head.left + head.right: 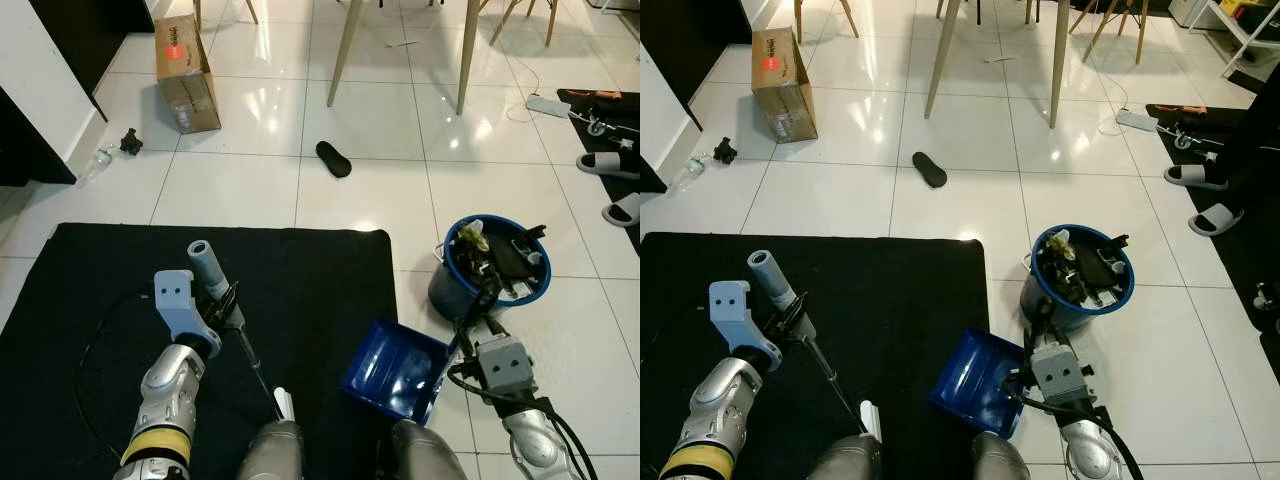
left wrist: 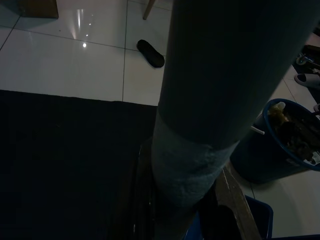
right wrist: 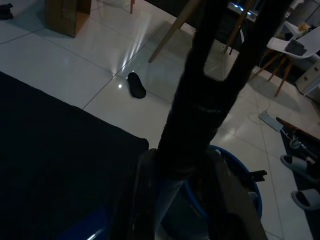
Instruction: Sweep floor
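Over the black mat (image 1: 300, 290), the left gripper (image 1: 225, 305) is clamped on the broom handle (image 1: 208, 268), while the right gripper (image 1: 483, 305) grips the handle of the blue dustpan (image 1: 392, 372) at the mat's right edge, beside the blue bucket (image 1: 452, 290).

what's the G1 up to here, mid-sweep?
Looks that way. The left gripper is shut on a broom handle angled down over the black mat. The right gripper holds the black handle of a blue dustpan, which sits at the mat's edge on the white tile. Beside the dustpan stands a blue bucket already full of rubbish. A black slipper and a cardboard box lie on the tile further ahead.
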Controlling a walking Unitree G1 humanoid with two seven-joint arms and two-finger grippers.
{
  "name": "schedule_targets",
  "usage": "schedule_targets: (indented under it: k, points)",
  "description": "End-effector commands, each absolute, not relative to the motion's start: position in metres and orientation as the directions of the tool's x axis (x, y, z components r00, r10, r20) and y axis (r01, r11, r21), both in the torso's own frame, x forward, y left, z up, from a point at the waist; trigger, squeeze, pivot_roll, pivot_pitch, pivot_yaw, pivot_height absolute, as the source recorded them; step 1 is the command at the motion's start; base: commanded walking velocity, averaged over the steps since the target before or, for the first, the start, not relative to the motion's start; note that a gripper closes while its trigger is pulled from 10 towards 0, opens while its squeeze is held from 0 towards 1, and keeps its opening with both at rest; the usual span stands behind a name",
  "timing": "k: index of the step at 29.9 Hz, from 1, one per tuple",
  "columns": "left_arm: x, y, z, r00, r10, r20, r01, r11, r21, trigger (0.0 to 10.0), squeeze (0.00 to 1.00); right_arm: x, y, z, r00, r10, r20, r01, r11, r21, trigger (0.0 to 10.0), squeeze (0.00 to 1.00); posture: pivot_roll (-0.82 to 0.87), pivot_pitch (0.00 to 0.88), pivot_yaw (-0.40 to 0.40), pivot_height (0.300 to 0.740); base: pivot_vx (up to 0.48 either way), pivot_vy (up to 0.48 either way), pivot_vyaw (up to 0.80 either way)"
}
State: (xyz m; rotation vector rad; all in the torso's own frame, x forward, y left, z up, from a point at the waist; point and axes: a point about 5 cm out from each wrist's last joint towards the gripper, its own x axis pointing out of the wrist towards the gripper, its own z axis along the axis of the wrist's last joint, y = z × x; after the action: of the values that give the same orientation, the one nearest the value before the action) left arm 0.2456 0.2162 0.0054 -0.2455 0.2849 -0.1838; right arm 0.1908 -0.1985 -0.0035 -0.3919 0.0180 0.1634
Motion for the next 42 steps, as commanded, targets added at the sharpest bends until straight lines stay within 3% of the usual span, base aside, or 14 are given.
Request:
schedule_targets:
  k: [1, 7, 13, 17, 21, 23, 30, 31, 32, 33, 42]
  points:
    - [0.236, 0.204, -0.011, 0.923, -0.225, -0.311, 0.111, 0.932, -0.346, 10.0, 0.0, 0.188, -0.199, -0.005, 0.983, 0.175, -0.056, -0.183, 0.905, -0.385, 0.0, 0.0, 0.23, 0.044, -0.058, 0.74, 0.0, 0.0, 0.0]
    - [0.236, 0.206, -0.011, 0.929, -0.203, -0.31, 0.092, 0.937, -0.338, 10.0, 0.0, 0.192, -0.2, -0.001, 0.983, 0.176, -0.046, -0.18, 0.907, -0.381, 0.0, 0.0, 0.22, 0.042, -0.06, 0.74, 0.0, 0.0, 0.0]
    - [0.239, 0.217, -0.01, 0.945, -0.085, -0.316, -0.003, 0.963, -0.269, 10.0, 0.0, 0.209, -0.215, 0.009, 0.991, 0.135, -0.021, -0.132, 0.906, -0.403, 0.0, 0.0, 0.21, 0.032, -0.068, 0.74, 0.0, 0.0, 0.0]
    - [0.244, 0.225, -0.006, 0.956, -0.004, -0.293, -0.058, 0.978, -0.203, 10.0, 0.0, 0.236, -0.233, 0.022, 0.999, 0.044, -0.014, -0.046, 0.921, -0.386, 0.0, 0.0, 0.19, 0.015, -0.08, 0.74, 0.0, 0.0, 0.0]
    - [0.245, 0.225, -0.005, 0.959, 0.01, -0.283, -0.071, 0.976, -0.205, 10.0, 0.0, 0.244, -0.239, 0.025, 1.0, 0.012, -0.011, -0.015, 0.93, -0.368, 0.0, 0.0, 0.19, 0.013, -0.081, 0.74, 0.0, 0.0, 0.0]
    - [0.25, 0.227, 0.0, 0.968, 0.046, -0.248, -0.095, 0.978, -0.187, 10.0, 0.0, 0.272, -0.25, 0.045, 0.997, -0.073, 0.022, 0.076, 0.962, -0.263, 0.0, 0.0, 0.18, 0.0, -0.102, 0.74, 0.0, 0.0, 0.0]
    - [0.253, 0.231, 0.004, 0.97, 0.077, -0.23, -0.118, 0.978, -0.169, 10.0, 0.0, 0.295, -0.246, 0.065, 0.997, -0.036, 0.069, 0.052, 0.969, -0.24, 0.0, 0.0, 0.18, 0.0, -0.114, 0.74, 0.0, 0.0, 0.0]
    - [0.254, 0.231, 0.004, 0.97, 0.079, -0.228, -0.118, 0.98, -0.162, 10.0, 0.0, 0.299, -0.245, 0.068, 0.997, -0.031, 0.074, 0.047, 0.973, -0.225, 3.5, 0.0, 0.18, 0.0, -0.117, 0.74, 0.0, 0.0, 0.0]
    - [0.255, 0.231, 0.005, 0.971, 0.081, -0.227, -0.116, 0.983, -0.144, 10.0, 0.0, 0.302, -0.244, 0.07, 0.997, -0.025, 0.072, 0.039, 0.976, -0.213, 9.3, 0.0, 0.18, 0.0, -0.12, 0.74, 0.0, 0.0, 0.0]
    - [0.255, 0.232, 0.005, 0.97, 0.084, -0.227, -0.116, 0.985, -0.131, 10.0, 0.0, 0.305, -0.243, 0.072, 0.997, -0.021, 0.071, 0.035, 0.978, -0.206, 10.0, 0.0, 0.18, 0.0, -0.121, 0.74, 0.0, 0.0, 0.0]
    - [0.259, 0.229, 0.008, 0.975, 0.1, -0.197, -0.131, 0.98, -0.149, 10.0, 0.0, 0.311, -0.232, 0.069, 0.999, 0.046, 0.024, -0.039, 0.971, -0.236, 10.0, 0.0, 0.18, 0.0, -0.122, 0.74, 0.0, 0.0, 0.09]
